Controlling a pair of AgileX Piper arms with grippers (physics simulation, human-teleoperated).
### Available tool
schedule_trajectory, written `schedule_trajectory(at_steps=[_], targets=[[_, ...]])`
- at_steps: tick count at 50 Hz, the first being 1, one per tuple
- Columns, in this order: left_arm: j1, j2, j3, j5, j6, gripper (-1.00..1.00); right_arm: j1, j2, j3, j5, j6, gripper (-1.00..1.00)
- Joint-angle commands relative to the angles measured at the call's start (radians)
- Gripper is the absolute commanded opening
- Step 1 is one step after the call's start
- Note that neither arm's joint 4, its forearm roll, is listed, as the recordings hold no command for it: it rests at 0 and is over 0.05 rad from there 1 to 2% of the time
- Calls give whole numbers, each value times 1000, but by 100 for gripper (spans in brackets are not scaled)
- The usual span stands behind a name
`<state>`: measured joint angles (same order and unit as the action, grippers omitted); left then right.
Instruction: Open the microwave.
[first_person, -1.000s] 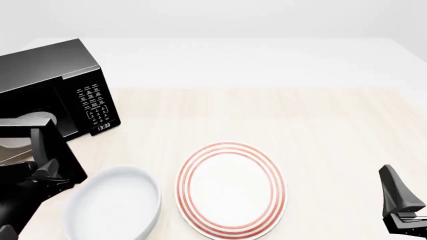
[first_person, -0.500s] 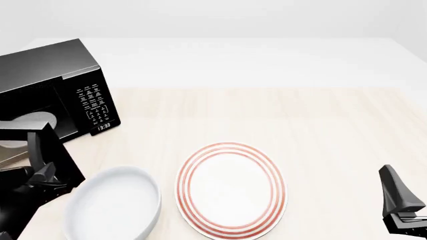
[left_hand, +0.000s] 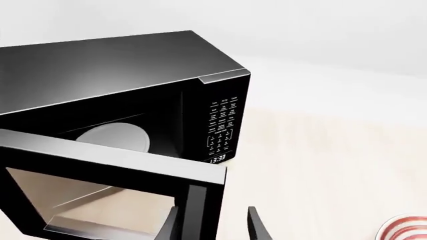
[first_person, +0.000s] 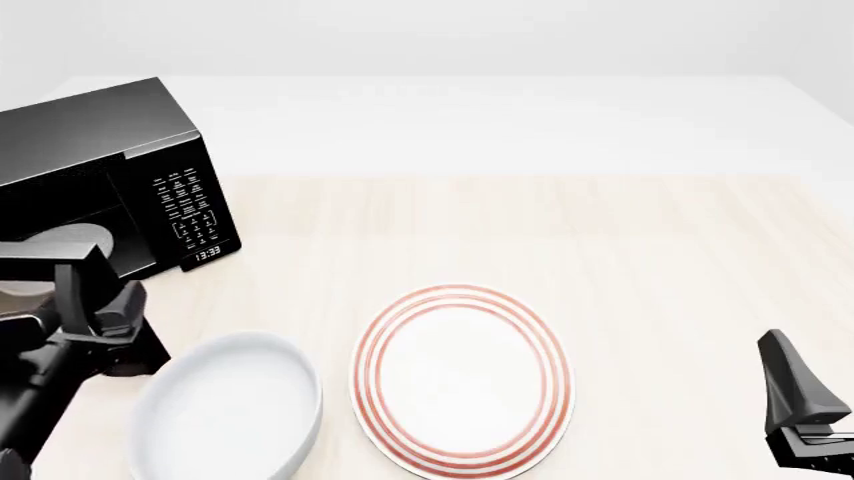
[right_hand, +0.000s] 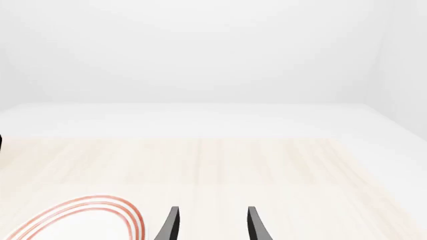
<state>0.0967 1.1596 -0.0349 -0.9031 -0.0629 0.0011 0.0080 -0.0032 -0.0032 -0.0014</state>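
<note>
At the table's left edge, the microwave's (first_person: 114, 190) swung-out door edge is straddled by the left gripper (left_hand: 212, 225), jaws apart, holding nothing; the right gripper (right_hand: 210, 225), also apart, is far off.

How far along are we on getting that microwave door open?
Mostly done: the microwave door stands swung well out, so the white turntable shows inside. In hand: the left gripper sits at the door's free edge by the handle, fingers spread, not clamped. Left: perhaps a little more swing, then back off. The right gripper hangs open, idle, at the table's right edge.
</note>
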Motion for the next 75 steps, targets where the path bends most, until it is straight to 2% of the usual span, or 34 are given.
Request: schedule_trajectory(at_steps=[1, 8, 13, 20, 30, 38, 53, 60, 62, 66, 67, 70, 75], targets=[[42, 22, -5, -70, -53, 100, 0, 0, 0, 0, 0, 100], [73, 15, 3, -68, -55, 100, 0, 0, 0, 0, 0, 100], [61, -9, -2, -40, -55, 100, 0, 0, 0, 0, 0, 100], [31, -121, -14, 64, -51, 100, 0, 0, 0, 0, 0, 100], [23, -343, -33, 269, -37, 100, 0, 0, 0, 0, 0, 100], [30, -443, -33, 359, -32, 100, 0, 0, 0, 0, 0, 100], [18, -711, -60, 611, -11, 100, 0, 0, 0, 0, 0, 100], [18, -774, -62, 668, -13, 100, 0, 0, 0, 0, 0, 100], [17, -834, -86, 743, -6, 100, 0, 0, 0, 0, 0, 100], [17, -836, -87, 745, -6, 100, 0, 0, 0, 0, 0, 100], [16, -886, -119, 809, -1, 100, 0, 0, 0, 0, 0, 100], [15, -940, -149, 868, 4, 100, 0, 0, 0, 0, 0, 100], [5, -969, -172, 899, -1, 100, 0, 0, 0, 0, 0, 100]])
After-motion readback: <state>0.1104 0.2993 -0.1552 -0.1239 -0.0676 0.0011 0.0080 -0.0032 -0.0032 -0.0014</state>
